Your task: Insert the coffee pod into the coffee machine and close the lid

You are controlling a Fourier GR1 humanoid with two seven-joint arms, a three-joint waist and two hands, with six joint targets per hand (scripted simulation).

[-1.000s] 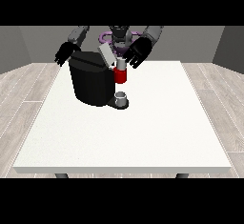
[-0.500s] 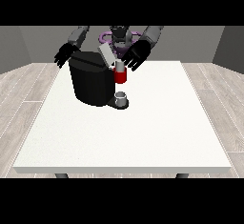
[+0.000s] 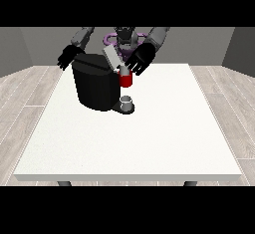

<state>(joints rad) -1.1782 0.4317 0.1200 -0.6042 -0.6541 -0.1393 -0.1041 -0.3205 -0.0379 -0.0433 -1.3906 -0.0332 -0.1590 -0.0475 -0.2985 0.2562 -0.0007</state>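
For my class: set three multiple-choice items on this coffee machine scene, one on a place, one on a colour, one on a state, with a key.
1. Where does the coffee machine stand on the white table?
A. far part, towards the view's left
B. near edge
C. right corner

2. What colour is the machine's brewing head?
A. blue
B. red
C. yellow

3. How is the grey lid?
A. shut flat
B. missing
C. raised, tilted

Key: A, it sits far from the camera, left of centre; B, the head is red above the small cup; C, the lid slants upward beside the hand at the view's right.
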